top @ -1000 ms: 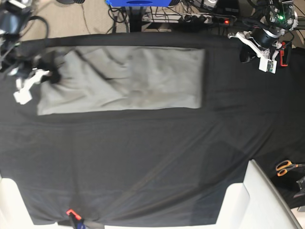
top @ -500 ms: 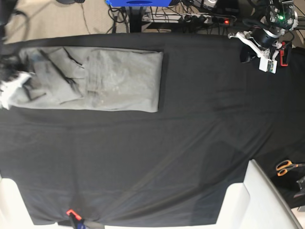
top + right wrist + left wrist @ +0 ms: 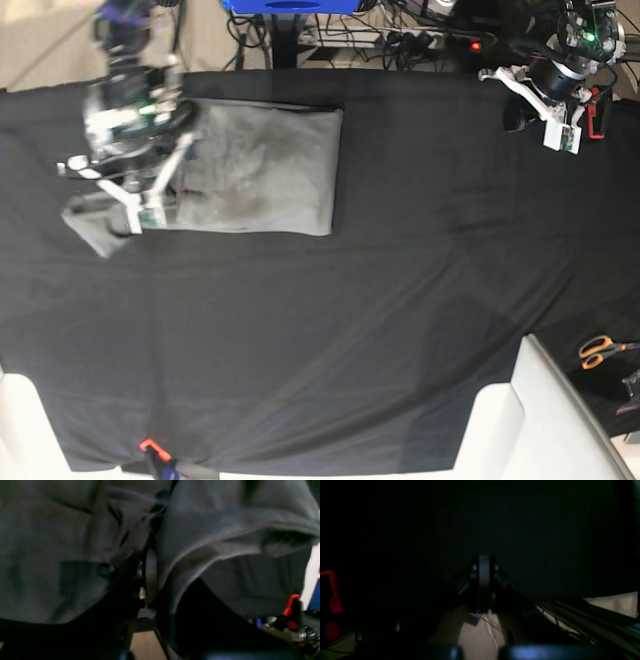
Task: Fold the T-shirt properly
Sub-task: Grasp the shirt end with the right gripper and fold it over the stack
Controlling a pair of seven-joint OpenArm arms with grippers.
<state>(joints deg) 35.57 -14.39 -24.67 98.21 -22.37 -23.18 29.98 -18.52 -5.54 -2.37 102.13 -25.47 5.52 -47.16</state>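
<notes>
The grey T-shirt [image 3: 265, 170] lies as a folded strip at the back left of the black table cloth [image 3: 350, 330]. My right gripper [image 3: 135, 210] is above the shirt's left end, shut on a bunch of its fabric, and a lifted flap hangs below it. In the right wrist view the shirt [image 3: 225, 530] drapes over and around the closed gripper [image 3: 150, 555]. My left gripper [image 3: 520, 110] is at the back right corner, far from the shirt. In the left wrist view it [image 3: 483, 562] is shut and empty over dark cloth.
Orange-handled scissors [image 3: 600, 350] lie at the right edge. White table corners [image 3: 560, 420] show at the front right and front left. A red clamp [image 3: 150, 445] sits at the front edge, another [image 3: 597, 115] beside the left arm. Cables and a power strip [image 3: 430, 40] lie behind the table.
The shirt first slid left across the cloth. The right arm has since swung right and back over the shirt's left end, lifting that end with it. The left arm has not moved.
</notes>
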